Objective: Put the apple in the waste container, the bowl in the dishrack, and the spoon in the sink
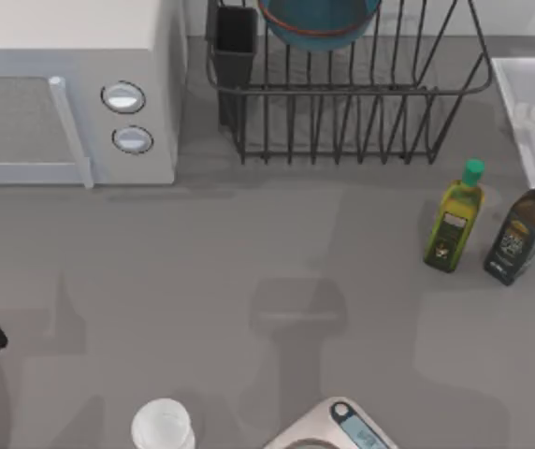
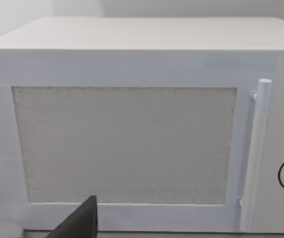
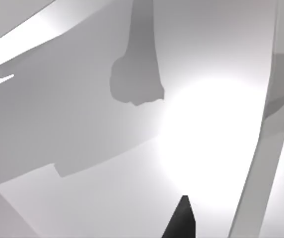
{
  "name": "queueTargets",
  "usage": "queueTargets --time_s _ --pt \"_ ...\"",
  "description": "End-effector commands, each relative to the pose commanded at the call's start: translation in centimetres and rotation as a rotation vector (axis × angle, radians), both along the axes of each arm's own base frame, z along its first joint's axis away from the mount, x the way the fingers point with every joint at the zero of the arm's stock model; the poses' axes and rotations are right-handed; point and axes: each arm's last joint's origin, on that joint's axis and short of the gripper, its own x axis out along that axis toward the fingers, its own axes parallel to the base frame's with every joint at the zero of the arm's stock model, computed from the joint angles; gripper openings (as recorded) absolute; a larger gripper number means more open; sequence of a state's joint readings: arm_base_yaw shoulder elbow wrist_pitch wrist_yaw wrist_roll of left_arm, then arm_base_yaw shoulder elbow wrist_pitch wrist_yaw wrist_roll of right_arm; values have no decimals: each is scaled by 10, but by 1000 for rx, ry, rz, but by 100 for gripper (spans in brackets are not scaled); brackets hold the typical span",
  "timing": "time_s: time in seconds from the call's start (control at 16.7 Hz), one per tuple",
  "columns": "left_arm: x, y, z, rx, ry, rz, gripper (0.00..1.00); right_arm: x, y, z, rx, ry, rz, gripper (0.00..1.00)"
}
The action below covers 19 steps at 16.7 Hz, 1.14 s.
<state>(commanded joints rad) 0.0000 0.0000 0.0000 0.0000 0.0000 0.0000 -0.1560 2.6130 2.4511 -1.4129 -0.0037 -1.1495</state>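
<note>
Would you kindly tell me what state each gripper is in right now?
Left gripper: facing the microwave; cannot be told.
Right gripper: over the sink; cannot be told.

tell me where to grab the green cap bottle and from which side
Grip the green cap bottle around its body just below the neck, probably coming from the table's left: it stands upright, the dark bottle stands close on its right, and the left is open table.

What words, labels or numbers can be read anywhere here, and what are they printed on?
No text here can be read.
Green-capped bottle: dark label, print too small to read.
Dark-capped bottle: label with pale marks, too blurred to read.
Scale at the table's near edge: bluish display, no figure legible.
Microwave: two round knobs, no markings legible around them.
</note>
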Motion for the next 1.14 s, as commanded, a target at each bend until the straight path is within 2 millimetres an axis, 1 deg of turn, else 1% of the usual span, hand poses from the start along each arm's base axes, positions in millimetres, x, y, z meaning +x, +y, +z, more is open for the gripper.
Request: queueTargets --time_s 0.78,0.84,1.14 --pt "0 0 0 0 0 0 100 0 0 0 0 0 0 98" --pt "0 0 0 0 0 0 100 0 0 0 0 0 0 100" --pt "0 0 0 0 0 0 100 0 0 0 0 0 0 100"
